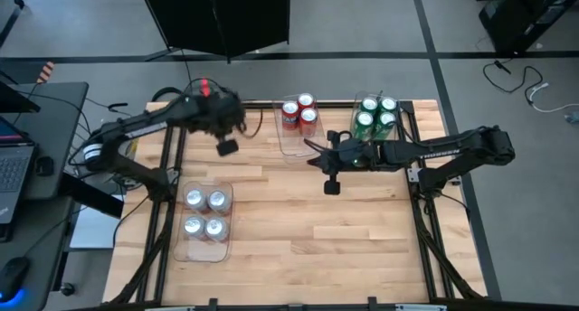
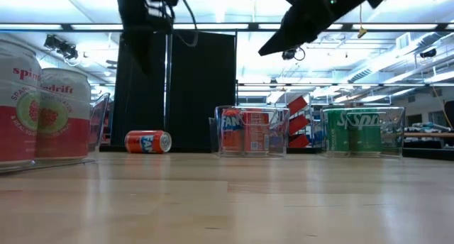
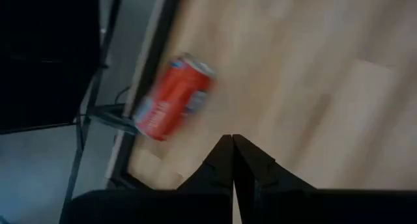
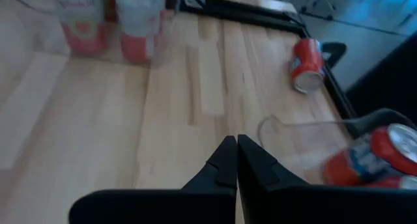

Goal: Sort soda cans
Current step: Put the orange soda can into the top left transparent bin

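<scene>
One red soda can (image 2: 147,141) lies on its side on the bare wood near the table's far edge; it also shows in the left wrist view (image 3: 172,97) and the right wrist view (image 4: 306,64). My left arm hides it in the high view. My left gripper (image 3: 232,142) hovers above the table beside this can, shut and empty. My right gripper (image 4: 236,142) hangs shut over the table's middle, in front of the red and green bins. Three red cans (image 1: 299,113) stand in one clear bin, four green cans (image 1: 375,117) in another, and four silver-white cans (image 1: 204,213) in a third.
The three clear bins sit at far middle (image 1: 288,141), far right (image 1: 360,146) and near left (image 1: 201,249). A black frame rail (image 1: 262,103) runs along the table's far edge, close to the lying can. Bare wood (image 1: 308,230) fills the table's middle and near right.
</scene>
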### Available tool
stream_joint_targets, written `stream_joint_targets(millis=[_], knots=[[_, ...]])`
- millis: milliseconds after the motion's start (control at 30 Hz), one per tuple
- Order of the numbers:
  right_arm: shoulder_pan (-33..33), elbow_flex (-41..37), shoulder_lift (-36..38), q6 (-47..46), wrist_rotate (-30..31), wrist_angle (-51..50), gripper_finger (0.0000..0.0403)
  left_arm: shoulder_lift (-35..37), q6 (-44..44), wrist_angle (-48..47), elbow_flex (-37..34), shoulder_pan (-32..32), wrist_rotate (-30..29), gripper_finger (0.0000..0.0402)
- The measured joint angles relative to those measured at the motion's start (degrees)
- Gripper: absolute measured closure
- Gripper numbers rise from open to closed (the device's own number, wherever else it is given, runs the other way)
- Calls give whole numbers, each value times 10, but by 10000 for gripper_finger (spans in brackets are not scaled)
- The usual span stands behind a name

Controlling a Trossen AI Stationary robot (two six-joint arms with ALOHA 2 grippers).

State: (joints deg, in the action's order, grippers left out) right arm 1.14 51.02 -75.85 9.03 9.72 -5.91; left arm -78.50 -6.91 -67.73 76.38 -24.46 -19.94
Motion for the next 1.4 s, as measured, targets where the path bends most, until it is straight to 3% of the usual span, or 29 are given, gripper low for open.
stream_joint_targets(millis=[267,533,833,1067,1200,1400], knots=[[13,-69,0,-13,-26,135,403,-38,-60,76,0,-189,27,400],[13,-88,0,-29,-26,193,403,-124,-107,111,0,-278,31,400],[5,-88,0,-30,-25,220,403,-225,-165,178,0,-295,32,401],[-5,-88,0,-30,-25,218,403,-278,-177,149,-7,-292,58,401],[-12,-88,0,-30,-25,217,403,-278,-163,145,-23,-269,105,401],[-23,-88,0,-32,-23,216,403,-278,-153,149,-50,-203,109,401]])
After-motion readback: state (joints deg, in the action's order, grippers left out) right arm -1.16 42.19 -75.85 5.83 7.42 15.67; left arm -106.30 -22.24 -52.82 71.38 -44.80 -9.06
